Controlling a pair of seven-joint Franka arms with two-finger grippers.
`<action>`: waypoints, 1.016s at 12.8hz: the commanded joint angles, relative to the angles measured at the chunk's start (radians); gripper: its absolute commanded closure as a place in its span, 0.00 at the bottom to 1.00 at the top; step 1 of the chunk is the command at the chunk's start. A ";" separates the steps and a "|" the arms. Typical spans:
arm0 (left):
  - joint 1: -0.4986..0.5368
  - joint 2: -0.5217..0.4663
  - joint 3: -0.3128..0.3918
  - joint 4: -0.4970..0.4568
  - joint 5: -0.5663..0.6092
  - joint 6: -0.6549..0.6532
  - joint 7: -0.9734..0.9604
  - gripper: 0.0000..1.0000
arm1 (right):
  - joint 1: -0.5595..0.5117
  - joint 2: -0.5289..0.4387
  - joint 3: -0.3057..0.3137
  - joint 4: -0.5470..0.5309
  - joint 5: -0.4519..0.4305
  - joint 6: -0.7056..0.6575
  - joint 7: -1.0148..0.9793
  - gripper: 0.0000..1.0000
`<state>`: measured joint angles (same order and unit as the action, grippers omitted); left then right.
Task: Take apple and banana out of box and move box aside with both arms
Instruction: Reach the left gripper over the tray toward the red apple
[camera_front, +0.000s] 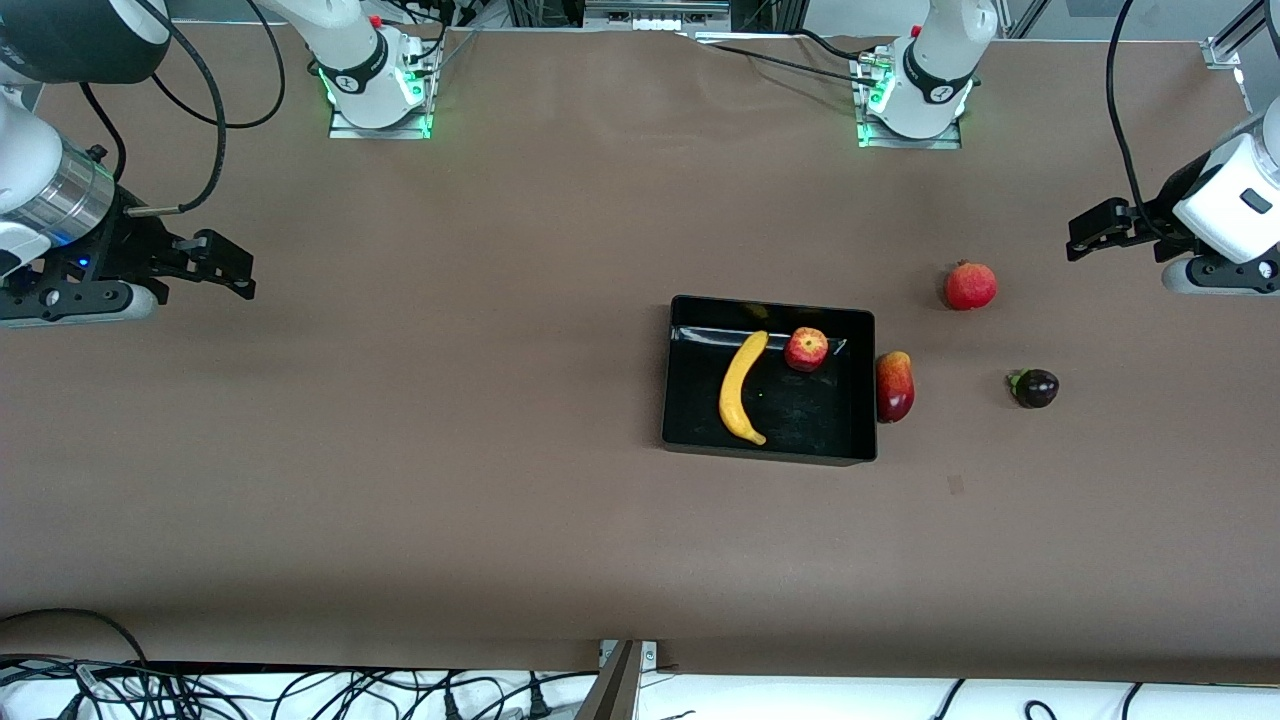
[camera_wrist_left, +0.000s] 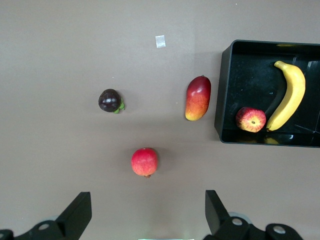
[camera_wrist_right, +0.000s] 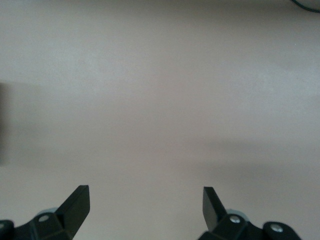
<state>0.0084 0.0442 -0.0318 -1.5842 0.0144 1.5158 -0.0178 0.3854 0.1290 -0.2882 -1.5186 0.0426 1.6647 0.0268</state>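
Observation:
The black box (camera_front: 672, 380) sits near the table's middle, somewhat toward the left arm's end. Inside it lie the yellow banana (camera_front: 742, 388) and the red apple (camera_front: 806, 349). The left wrist view shows the same box (camera_wrist_left: 227, 95), banana (camera_wrist_left: 290, 100) and apple (camera_wrist_left: 251, 119). My left gripper (camera_front: 1085, 235) hovers open and empty over the left arm's end of the table, apart from all fruit; in its wrist view the left gripper (camera_wrist_left: 146, 200) holds nothing. My right gripper (camera_front: 232, 265) waits open over bare table at the right arm's end, and the right gripper (camera_wrist_right: 145, 192) sees only tabletop.
A red-yellow mango (camera_front: 894, 386) lies against the box's wall toward the left arm's end. A red pomegranate (camera_front: 970, 286) and a dark purple round fruit (camera_front: 1035, 388) lie between the box and the left gripper. Cables hang at the table's near edge.

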 joint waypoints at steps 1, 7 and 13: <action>0.001 0.014 -0.007 0.039 0.001 -0.028 -0.001 0.00 | 0.001 0.004 -0.002 0.018 0.000 -0.006 0.010 0.00; -0.013 0.031 -0.014 0.039 -0.011 -0.049 0.001 0.00 | 0.001 0.004 -0.002 0.018 0.000 -0.006 0.010 0.00; -0.108 0.130 -0.031 0.026 -0.011 -0.036 -0.054 0.00 | 0.001 0.004 -0.002 0.020 0.000 -0.006 0.009 0.00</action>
<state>-0.0701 0.0972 -0.0562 -1.5837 0.0144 1.4851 -0.0366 0.3854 0.1290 -0.2884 -1.5185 0.0426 1.6647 0.0273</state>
